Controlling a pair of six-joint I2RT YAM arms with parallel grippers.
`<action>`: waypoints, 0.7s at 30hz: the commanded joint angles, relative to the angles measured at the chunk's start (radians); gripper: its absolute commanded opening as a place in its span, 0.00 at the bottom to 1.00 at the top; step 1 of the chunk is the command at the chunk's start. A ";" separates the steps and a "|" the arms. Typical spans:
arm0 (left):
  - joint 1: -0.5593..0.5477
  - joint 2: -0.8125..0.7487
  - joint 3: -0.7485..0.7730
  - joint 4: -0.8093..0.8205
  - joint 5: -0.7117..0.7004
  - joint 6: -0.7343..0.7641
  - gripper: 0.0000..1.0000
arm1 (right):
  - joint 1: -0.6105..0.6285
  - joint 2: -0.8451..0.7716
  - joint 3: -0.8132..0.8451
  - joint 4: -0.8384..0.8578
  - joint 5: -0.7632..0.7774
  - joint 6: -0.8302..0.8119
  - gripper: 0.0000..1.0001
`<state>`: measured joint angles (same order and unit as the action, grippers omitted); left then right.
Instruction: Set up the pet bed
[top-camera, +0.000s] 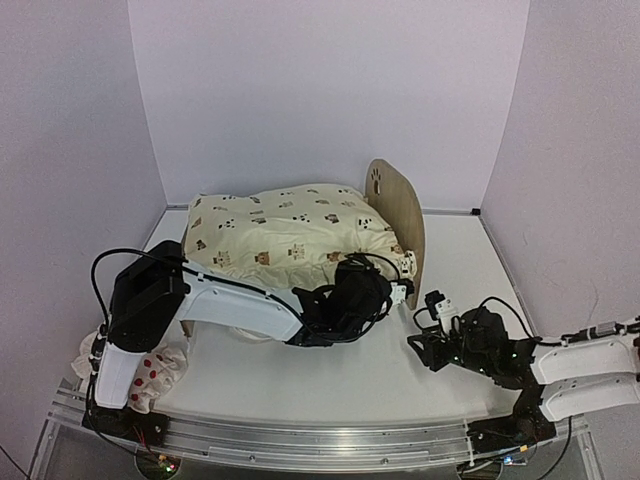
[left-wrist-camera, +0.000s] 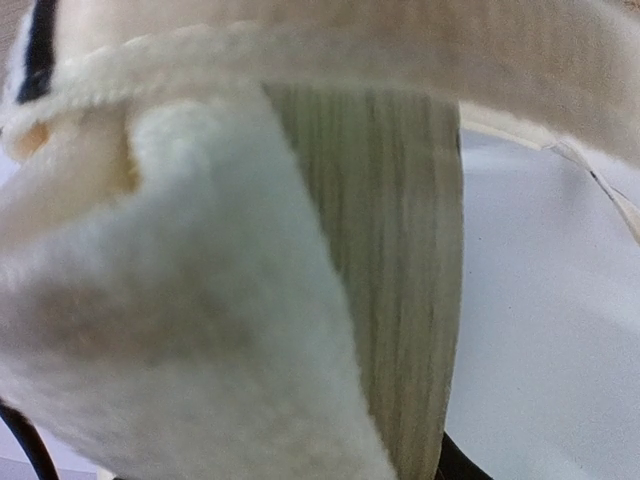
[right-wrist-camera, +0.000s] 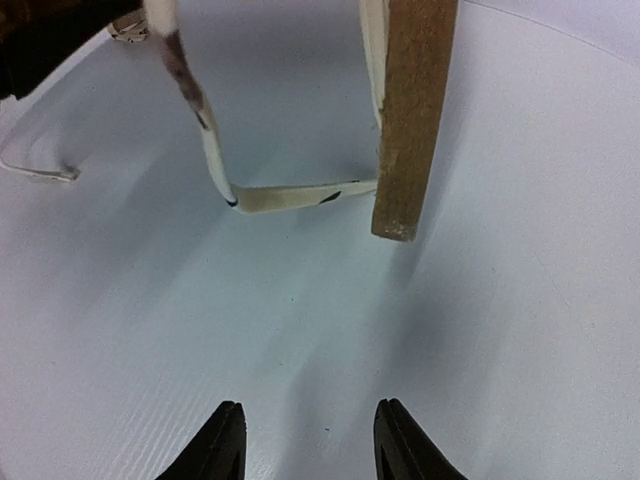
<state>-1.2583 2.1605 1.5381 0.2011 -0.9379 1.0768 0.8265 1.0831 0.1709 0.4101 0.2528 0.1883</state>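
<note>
pet bed (top-camera: 397, 232) sits mid-table toward the back. its rounded headboard (top-camera: 393, 200) w/ the paw mark is upright on the right end, and a cream animal-print cushion (top-camera: 280, 235) is piled over the rest, so we can't see the base, just a bit of the footboard's edge.

handling-wise, our guess: the frame is thin light wood, so stiff but light. prob slides on the smooth white table (top-camera: 330, 380) if we shove it, and could tip if we push high on the headboard. best place to take hold imo is a board edge. it's thin enough to go between the fingers, and low down near the base is safer than the top. the wood looks smooth, so a pinch could slip. the cushion is the opposite: soft, fluffy, floppy, w/ thin ties that snag. one tie (right-wrist-camera: 290, 195) loops on the table right by the bottom of the wooden edge in the right wrist view.

left gripper (top-camera: 375, 292) is at the near right corner of the cushion, close to the headboard. its cam shows mostly fleece and a strip of wood, just a fingertip, so we can't tell if it's clamped on anything. right gripper (right-wrist-camera: 305, 432) is low over the table just short of that wooden edge, jaws apart w/ bare table between them, holding nothing.

small spotted pillow (top-camera: 158, 375) lies way off by the left arm base, well apart from the bed.
</note>
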 joint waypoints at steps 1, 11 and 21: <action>0.032 -0.117 0.095 0.041 -0.007 -0.066 0.36 | 0.006 0.170 -0.024 0.464 0.083 -0.052 0.46; 0.038 -0.121 0.095 0.031 0.002 -0.076 0.36 | 0.005 0.580 0.070 0.849 0.246 -0.176 0.46; 0.047 -0.130 0.132 -0.045 0.042 -0.114 0.36 | 0.004 0.773 0.237 0.874 0.331 -0.251 0.41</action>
<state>-1.2292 2.1519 1.5754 0.1269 -0.9098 1.0465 0.8262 1.8276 0.3370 1.1918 0.5245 -0.0062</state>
